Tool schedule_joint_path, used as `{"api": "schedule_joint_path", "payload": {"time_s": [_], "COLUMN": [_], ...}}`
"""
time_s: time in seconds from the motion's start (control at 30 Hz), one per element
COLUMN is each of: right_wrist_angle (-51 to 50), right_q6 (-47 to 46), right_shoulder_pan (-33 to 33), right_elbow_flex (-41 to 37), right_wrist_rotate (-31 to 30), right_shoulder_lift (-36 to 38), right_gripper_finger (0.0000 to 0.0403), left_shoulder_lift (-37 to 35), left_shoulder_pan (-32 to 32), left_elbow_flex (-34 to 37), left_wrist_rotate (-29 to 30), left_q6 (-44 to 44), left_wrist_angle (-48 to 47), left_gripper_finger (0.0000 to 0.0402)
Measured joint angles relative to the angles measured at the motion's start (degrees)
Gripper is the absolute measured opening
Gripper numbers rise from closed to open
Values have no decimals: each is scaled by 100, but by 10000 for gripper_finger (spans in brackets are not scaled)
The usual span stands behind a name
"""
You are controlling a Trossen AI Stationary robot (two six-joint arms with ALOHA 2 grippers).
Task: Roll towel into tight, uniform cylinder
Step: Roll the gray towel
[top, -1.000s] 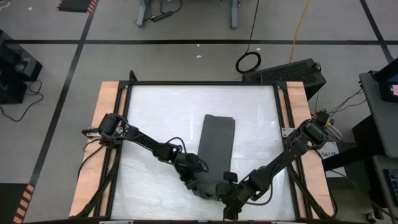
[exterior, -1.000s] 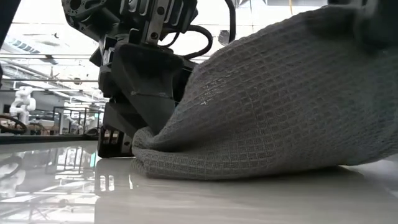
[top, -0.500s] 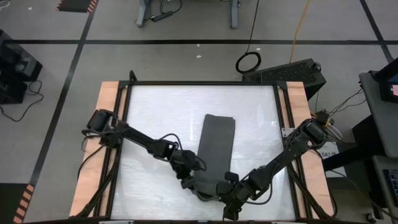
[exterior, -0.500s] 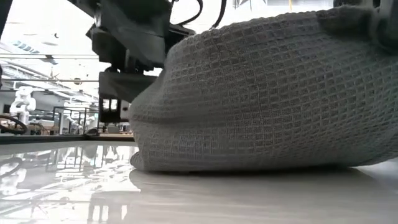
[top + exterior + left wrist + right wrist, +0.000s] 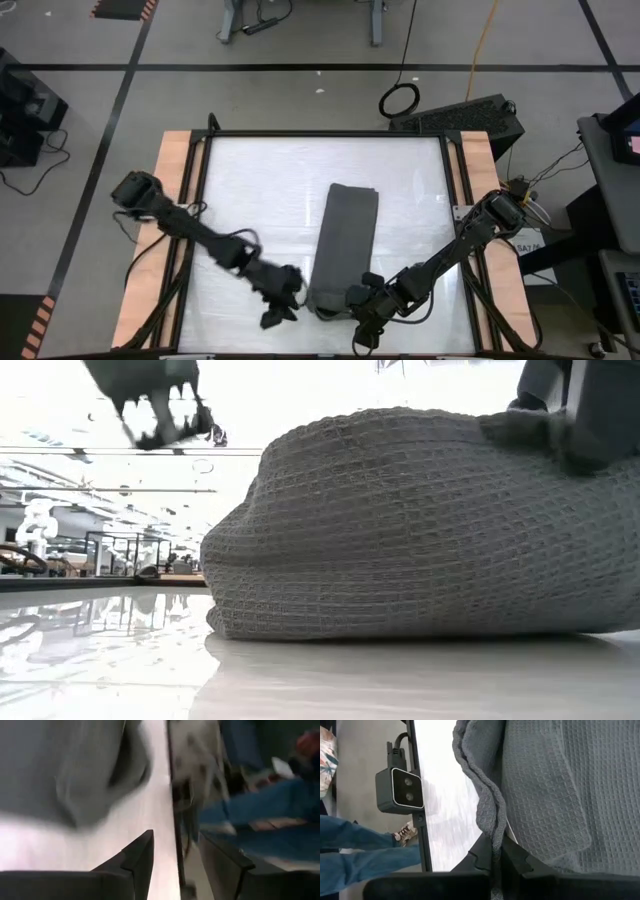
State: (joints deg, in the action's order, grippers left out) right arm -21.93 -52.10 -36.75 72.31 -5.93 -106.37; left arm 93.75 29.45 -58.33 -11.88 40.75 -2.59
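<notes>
The dark grey towel point(image 5: 345, 235) lies as a long strip running from the table's middle toward its near edge. Its near end is turned over into a rounded hump point(image 5: 400, 530) that rests on the white tabletop. My right gripper point(image 5: 354, 298) is shut on the hump's right side. My left gripper point(image 5: 279, 312) hangs open just left of the hump and above the table, with nothing between its fingers point(image 5: 142, 852). It also shows high up in the low view point(image 5: 155, 405). My right gripper pinches the towel's layered edge point(image 5: 492, 837) between its two fingers at the right side of the turned-over near end; several layers run into the jaws. The fingers slant down from the table's right. There the cloth is held a little up point(image 5: 540, 425); the rest lies on the table.
A black frame with wooden side rails point(image 5: 175, 200) bounds the white tabletop. A small grey camera point(image 5: 400, 790) sits on the near rail. A person's legs in blue jeans point(image 5: 355, 850) stand beyond that rail. Bare tabletop lies left and right of the towel.
My left gripper has let go of the towel's near end, risen and drawn away toward the table's left and near edges, rolling as it went. The left side of the near end, first pinched low on the table, was turned up and over and now rests as a rounded hump.
</notes>
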Motion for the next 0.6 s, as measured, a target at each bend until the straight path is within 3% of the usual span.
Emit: {"api": "schedule_joint_path", "payload": {"time_s": [0.13,0.27,0.37,0.6], "right_wrist_angle": [-7,28,8,-15], "right_q6": [-39,-26,19,66], "right_shoulder_pan": [26,47,74,96], "right_elbow_flex": [0,0,0,0], "right_wrist_rotate": [4,0,0,22], "right_shoulder_lift": [0,0,0,0], "right_gripper_finger": [2,2,2,2], "left_shoulder_lift": [-120,177,483,1166], "left_shoulder_pan": [692,941,813,514], "left_elbow_flex": [-4,-4,-64,-490], "left_wrist_rotate": [1731,2846,2972,2283], "left_q6": [-681,-1555,-1978,-2801], "left_wrist_angle": [290,854,1274,1249], "left_gripper_finger": [161,161,161,161]}}
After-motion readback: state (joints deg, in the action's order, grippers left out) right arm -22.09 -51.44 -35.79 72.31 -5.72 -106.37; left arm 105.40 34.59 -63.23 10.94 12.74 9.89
